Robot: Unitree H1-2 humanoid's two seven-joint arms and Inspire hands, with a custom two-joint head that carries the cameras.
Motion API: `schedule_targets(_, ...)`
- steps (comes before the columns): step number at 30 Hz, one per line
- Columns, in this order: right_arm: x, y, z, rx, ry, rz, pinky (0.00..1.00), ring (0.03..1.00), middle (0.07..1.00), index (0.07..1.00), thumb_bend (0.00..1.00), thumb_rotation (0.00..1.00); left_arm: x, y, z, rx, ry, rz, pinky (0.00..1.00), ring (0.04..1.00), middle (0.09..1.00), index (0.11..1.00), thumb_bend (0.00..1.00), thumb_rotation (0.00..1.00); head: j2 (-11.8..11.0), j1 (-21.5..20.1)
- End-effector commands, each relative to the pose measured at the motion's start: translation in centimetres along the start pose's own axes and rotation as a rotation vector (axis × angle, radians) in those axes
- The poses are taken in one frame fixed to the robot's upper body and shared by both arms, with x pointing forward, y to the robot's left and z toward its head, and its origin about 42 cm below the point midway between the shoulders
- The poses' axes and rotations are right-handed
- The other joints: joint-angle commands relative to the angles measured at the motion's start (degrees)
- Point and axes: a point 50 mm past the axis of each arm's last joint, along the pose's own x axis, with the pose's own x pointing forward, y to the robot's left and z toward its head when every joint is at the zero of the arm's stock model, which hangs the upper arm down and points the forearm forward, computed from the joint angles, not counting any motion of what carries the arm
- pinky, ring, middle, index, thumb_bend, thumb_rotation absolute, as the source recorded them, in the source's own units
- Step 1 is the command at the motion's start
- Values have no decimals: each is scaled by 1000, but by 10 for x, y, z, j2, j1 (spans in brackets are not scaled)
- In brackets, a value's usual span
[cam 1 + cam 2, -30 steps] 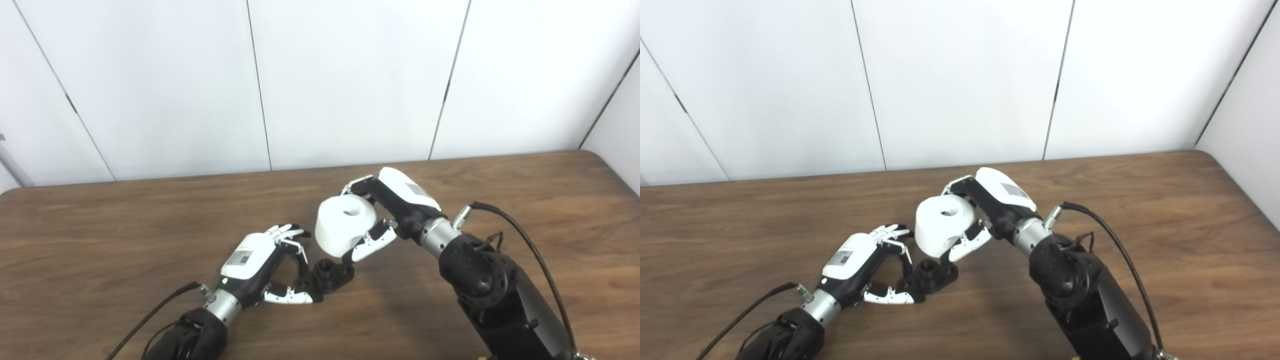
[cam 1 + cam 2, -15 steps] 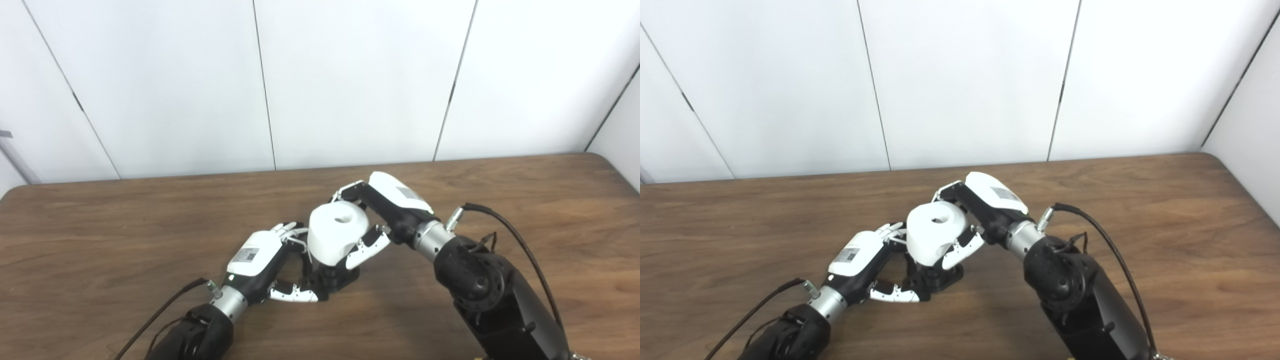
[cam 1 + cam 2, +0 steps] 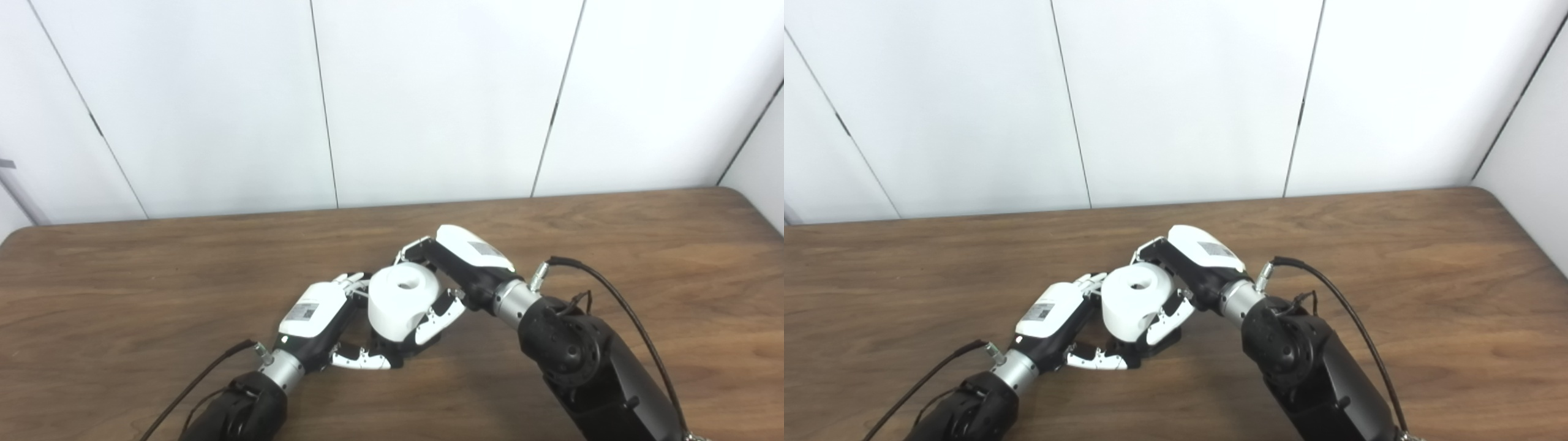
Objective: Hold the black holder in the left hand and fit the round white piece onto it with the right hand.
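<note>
Sitting mid-table [image 3: 122, 294]: white piece [image 3: 401, 300] over black holder [image 3: 401, 356].

Table [image 3: 122, 294]: dark brown wood grain, matt finish, rounded far corners; filled the lower half of both views and ran out of frame at the bottom.
Wall [image 3: 441, 98]: plain white panels, standing directly behind the table's far edge.
Seams [image 3: 323, 104]: thin dark lines between the panels, slanted in the views, reaching down to the table edge.
Side wall [image 3: 1531, 135]: white, met the back wall at a dark corner seam on the right.
Light: even and soft, with faint reflections on the table top; source not visible.
Floor: not in view.
</note>
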Motion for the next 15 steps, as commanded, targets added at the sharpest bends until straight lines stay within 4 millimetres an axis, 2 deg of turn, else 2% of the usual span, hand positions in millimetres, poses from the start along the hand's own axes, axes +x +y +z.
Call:
schedule_targets(1, 3, -14, 9, -36, -66, -49, 654, 715, 721, 480, 522, 130, -19, -30, -12, 51, 83, -178, 954, 932, 860, 485, 524, 55, 1, 0)
schedule_targets(6, 5, -15, 2, -52, -65, -45, 640, 717, 723, 480, 522, 130, -21, -29, -12, 47, 84, -174, 950, 931, 857, 485, 524, 55, 3, -1)
schedule_targets(15, 4, -26, 2, -58, -57, -72, 632, 720, 726, 481, 521, 131, -24, -28, -15, 60, 83, -176, 946, 927, 854, 485, 524, 55, 6, -6)
